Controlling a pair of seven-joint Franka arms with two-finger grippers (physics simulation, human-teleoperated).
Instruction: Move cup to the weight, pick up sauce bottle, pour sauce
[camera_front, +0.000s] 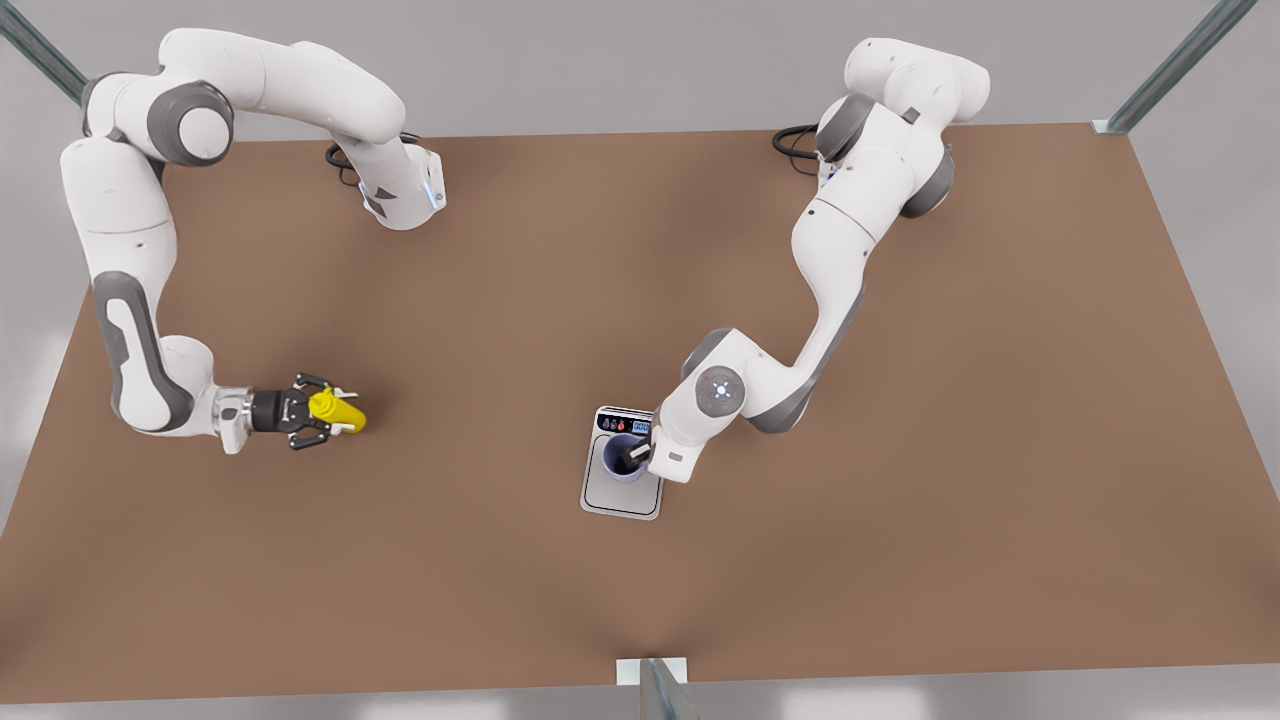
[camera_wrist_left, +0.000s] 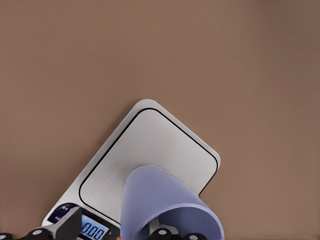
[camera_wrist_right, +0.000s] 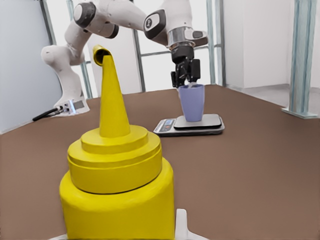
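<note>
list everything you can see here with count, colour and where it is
cup: one, lavender-blue, standing on the scale's plate, near the display end
scale: one, silver-grey with a dark display strip, on the table near the middle, a little to the front view's left
bottle: one, bright yellow with a pointed nozzle, on the front view's left side of the table
table: one, brown, under everything
frame posts: grey metal, at the table's edges
left hand: one, dark fingers over the cup's rim, one inside the cup, shut on it
right hand: one, black, fingers either side of the bottle, shut on it
arms: two, white and grey, mounted at the table's far edge
</note>
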